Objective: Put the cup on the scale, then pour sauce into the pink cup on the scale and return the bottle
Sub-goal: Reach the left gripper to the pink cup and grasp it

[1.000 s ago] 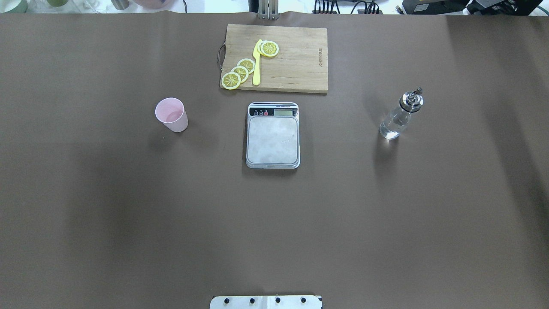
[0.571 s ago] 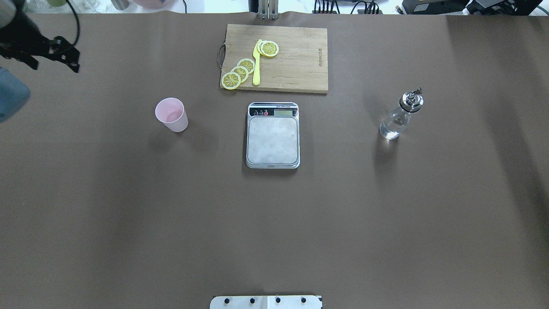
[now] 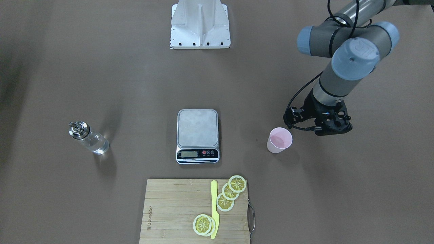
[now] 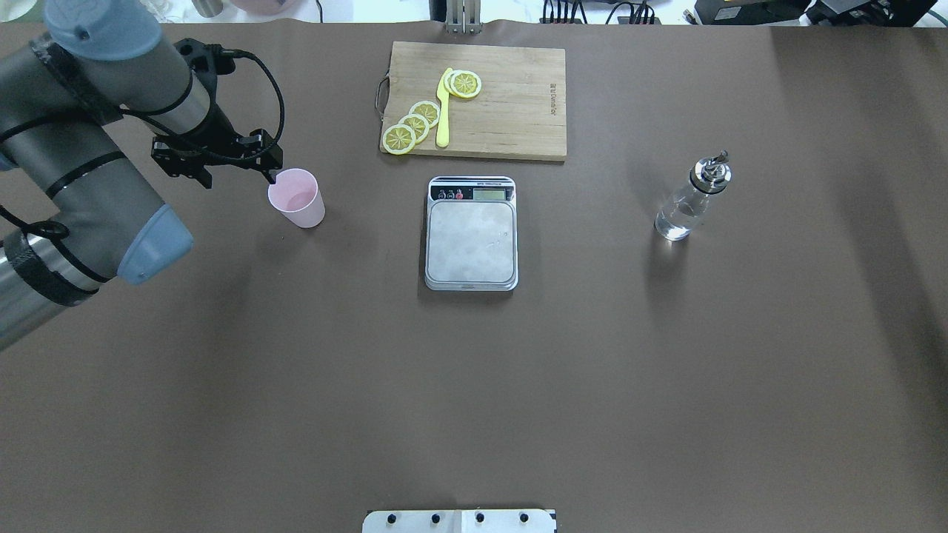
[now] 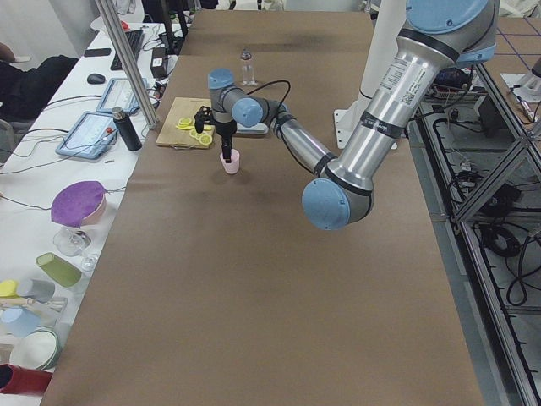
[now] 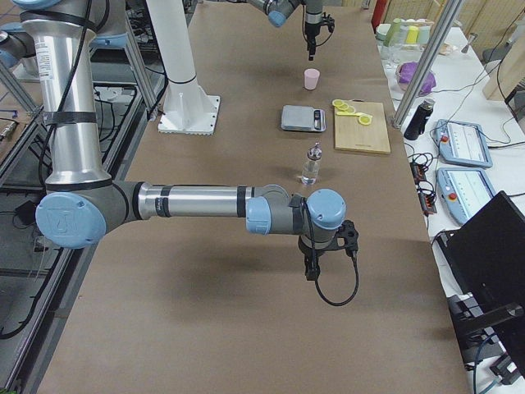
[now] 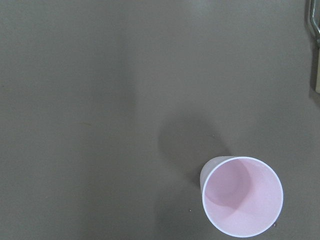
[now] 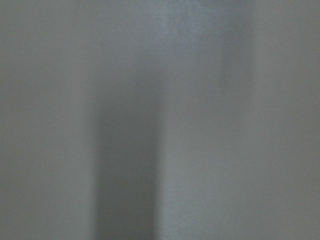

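Observation:
The pink cup [image 4: 296, 198] stands upright and empty on the brown table, left of the scale [image 4: 471, 244], whose grey platform is bare. My left gripper [image 4: 237, 178] points down, open and empty. It hangs just left of the cup, one fingertip [image 4: 272, 176] near the rim. The left wrist view shows the cup [image 7: 242, 196] at the lower right, with no fingers in view. The clear bottle [image 4: 685, 207] with its silver spout stands upright, right of the scale. My right gripper [image 6: 312, 267] shows only in the exterior right view, high over bare table; I cannot tell its state.
A wooden cutting board [image 4: 511, 126] with lemon slices [image 4: 415, 122] and a yellow knife [image 4: 444, 111] lies behind the scale. The robot's base plate [image 4: 459, 521] sits at the near edge. The left arm's elbow [image 4: 141, 237] hangs over the table's left part.
My left arm has come in from the far left edge and now hangs beside the cup. The cup, scale and bottle have not moved.

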